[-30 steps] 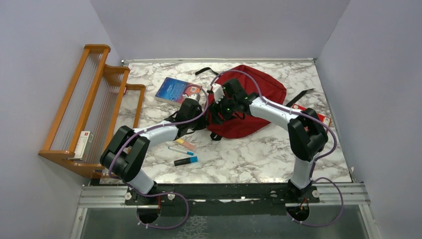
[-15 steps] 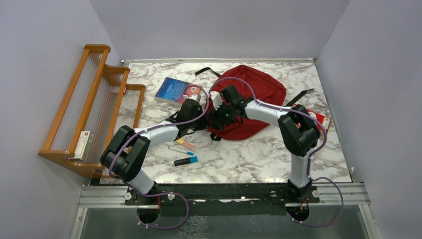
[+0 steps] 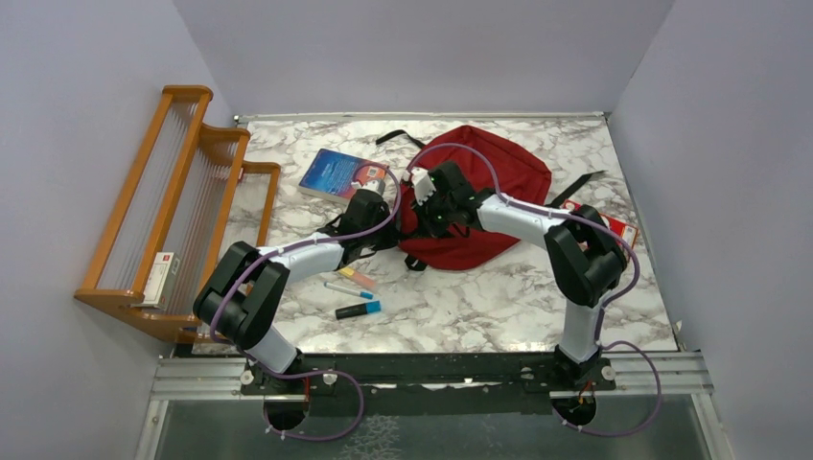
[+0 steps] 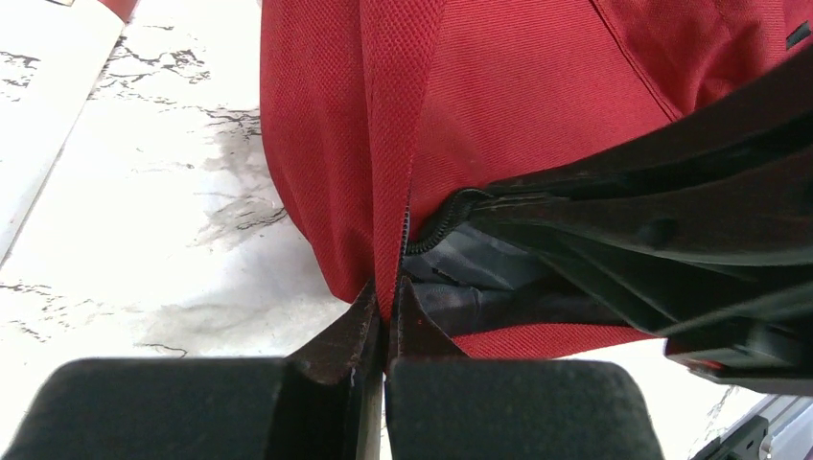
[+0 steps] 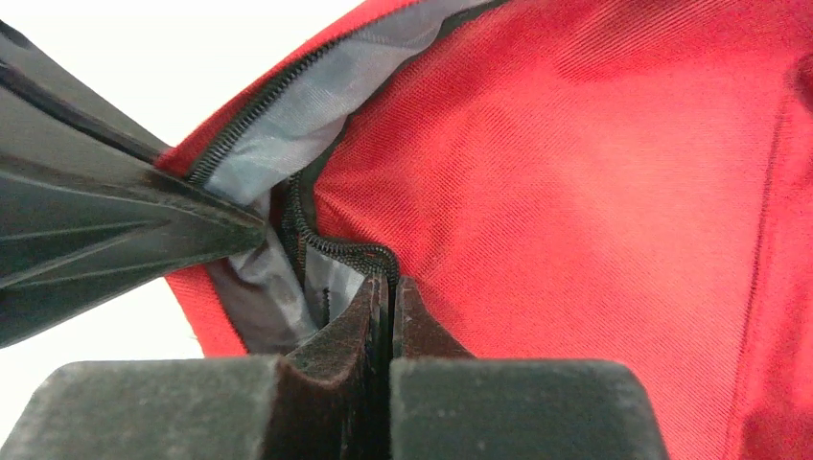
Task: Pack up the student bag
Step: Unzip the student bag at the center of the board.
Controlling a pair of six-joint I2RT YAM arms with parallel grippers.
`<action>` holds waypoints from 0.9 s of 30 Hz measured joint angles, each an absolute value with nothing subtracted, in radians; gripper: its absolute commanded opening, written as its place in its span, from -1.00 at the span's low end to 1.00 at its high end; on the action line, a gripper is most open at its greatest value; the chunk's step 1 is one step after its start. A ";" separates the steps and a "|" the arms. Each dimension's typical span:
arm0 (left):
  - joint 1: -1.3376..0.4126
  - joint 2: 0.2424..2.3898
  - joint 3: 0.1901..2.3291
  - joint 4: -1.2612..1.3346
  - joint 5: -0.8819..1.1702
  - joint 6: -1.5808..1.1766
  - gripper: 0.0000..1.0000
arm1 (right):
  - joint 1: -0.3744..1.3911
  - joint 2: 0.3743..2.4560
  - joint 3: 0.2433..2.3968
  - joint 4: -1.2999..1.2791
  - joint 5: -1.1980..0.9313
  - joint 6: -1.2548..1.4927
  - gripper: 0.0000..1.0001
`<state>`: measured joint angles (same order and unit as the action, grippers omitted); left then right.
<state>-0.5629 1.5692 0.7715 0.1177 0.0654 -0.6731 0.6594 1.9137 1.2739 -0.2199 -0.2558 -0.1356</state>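
The student bag (image 3: 499,182), a large red backpack with black straps, lies on the marble table at the back centre. Its zipper is partly undone and grey lining (image 5: 288,115) shows inside. My left gripper (image 3: 385,213) is shut on the red edge of the bag's opening (image 4: 388,192) at its left end. My right gripper (image 3: 422,206) is shut on the opposite zipper edge (image 5: 369,254) of the same opening. The two grippers sit close together, one on each lip.
A blue book (image 3: 340,174) lies left of the bag. Several markers (image 3: 357,309) lie near the left arm. A wooden rack (image 3: 182,206) with a small box (image 3: 161,278) stands at the left. A red flat item (image 3: 614,225) shows under the right arm.
My right gripper has closed from wide open onto the bag's zipper edge, after shifting a little left and back. The left gripper has held its grip without moving.
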 measured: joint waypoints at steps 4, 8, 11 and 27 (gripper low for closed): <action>-0.562 1.569 0.772 0.118 0.065 -0.672 -1.00 | 0.659 1.854 1.276 -0.228 -0.218 -0.110 -0.99; -0.559 1.569 0.772 0.118 0.065 -0.670 -1.00 | 0.660 1.814 1.308 -0.237 -0.176 -0.094 -0.99; -0.558 1.569 0.772 0.117 0.065 -0.668 -1.00 | 0.659 1.796 1.329 -0.242 -0.146 -0.083 -0.99; -0.491 1.539 0.795 0.068 0.096 -0.642 -1.00 | 0.421 1.705 1.351 -0.274 -0.132 -0.001 -0.99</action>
